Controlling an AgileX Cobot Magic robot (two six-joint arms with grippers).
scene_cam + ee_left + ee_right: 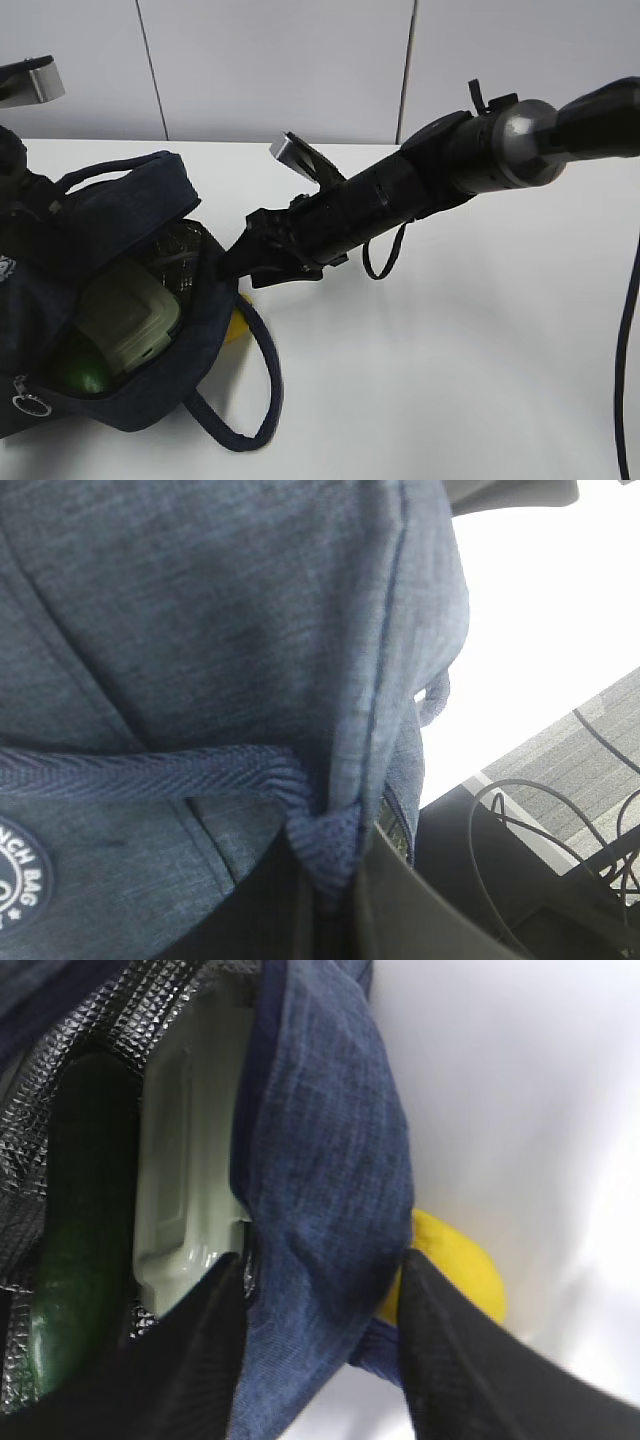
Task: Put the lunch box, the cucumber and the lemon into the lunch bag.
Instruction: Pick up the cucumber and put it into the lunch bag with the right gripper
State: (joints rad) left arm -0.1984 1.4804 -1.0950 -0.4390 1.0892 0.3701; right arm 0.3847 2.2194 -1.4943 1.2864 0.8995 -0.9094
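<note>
Lunch bag [150,250]: one, dark navy fabric, open-topped, at 9 o'clock on the counter [450,380]; two loop handles, one [255,390] trailing toward 6 o'clock; silver ring pull [30,405] at the near corner.
Lunch box [130,315]: one, pale green lid, inside the bag against its foil lining.
Cucumber [85,372]: one, dark green, inside the bag, beside the box.
Lemon [236,325]: one, yellow, on the counter outside the bag, touching its wall at 3 o'clock, mostly hidden.
Right gripper [320,1310]: fingers [450,1360] straddling the bag's wall, one inside by the box, one outside against the lemon; parted, with fabric between them.
Left gripper [335,910]: at the bag's far side; fingers pressed against fabric where a handle is sewn on, grip cannot be told.
Counter: one, white, plain.
Room: pale panelled wall [280,70] behind; grey floor and cables [560,830] in the left wrist view.
</note>
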